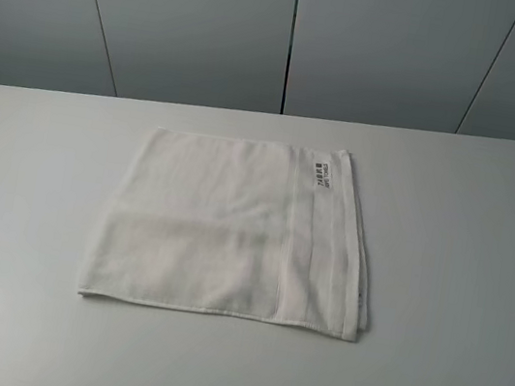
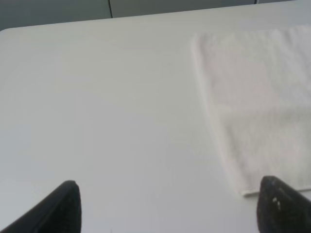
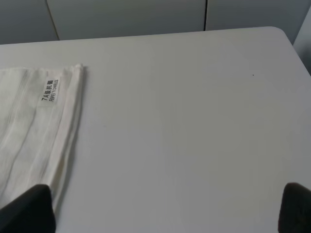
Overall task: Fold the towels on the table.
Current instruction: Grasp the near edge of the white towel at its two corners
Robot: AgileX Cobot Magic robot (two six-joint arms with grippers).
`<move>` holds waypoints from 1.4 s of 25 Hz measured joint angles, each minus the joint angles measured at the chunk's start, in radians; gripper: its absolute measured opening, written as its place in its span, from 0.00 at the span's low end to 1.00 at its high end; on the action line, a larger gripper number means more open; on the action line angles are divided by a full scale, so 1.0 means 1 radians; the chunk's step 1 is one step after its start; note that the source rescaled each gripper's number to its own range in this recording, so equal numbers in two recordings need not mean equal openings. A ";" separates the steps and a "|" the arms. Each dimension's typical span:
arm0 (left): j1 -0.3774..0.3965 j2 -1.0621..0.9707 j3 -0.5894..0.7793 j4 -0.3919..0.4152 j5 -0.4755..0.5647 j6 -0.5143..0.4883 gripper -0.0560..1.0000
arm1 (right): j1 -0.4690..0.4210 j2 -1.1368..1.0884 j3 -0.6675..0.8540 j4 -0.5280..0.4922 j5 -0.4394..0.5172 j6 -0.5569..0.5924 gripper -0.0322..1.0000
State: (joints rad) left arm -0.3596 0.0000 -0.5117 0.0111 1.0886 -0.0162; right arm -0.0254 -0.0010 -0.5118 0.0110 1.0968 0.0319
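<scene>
The left gripper (image 2: pixel 175 216) hangs spread wide with nothing between its dark fingers (image 2: pixel 284 208). It is poised off the towel's (image 1: pixel 231 233) plain edge, one fingertip over a corner; it hangs well above the towel, not touching. The right gripper (image 3: pixel 163 216) gapes empty too, just off the towel's banded edge, on the side with the label (image 1: pixel 322 174).

The towel lies flat, a soft white terry near-square with a smoother woven band (image 1: pixel 310 260) ribbing one side. Stacked hems there suggest it's already doubled. All round the towel the table (image 1: pixel 454 312) runs smooth, hard and white, with rounded corners.

This looks like the approach before a fold. Next, each gripper needs to drop onto a corner on its side of the towel, pinch every limp layer, and carry it across evenly.
</scene>
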 joint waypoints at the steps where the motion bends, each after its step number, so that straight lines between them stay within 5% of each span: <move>1: 0.000 0.000 0.000 0.000 0.000 0.000 0.94 | 0.000 0.000 0.000 0.000 0.000 0.000 0.99; 35: 0.000 0.000 0.000 0.004 0.000 0.000 0.94 | 0.000 0.000 0.000 0.000 0.000 0.000 0.99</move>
State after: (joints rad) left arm -0.3596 0.0000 -0.5117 0.0156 1.0886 -0.0162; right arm -0.0254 -0.0010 -0.5118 0.0110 1.0968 0.0319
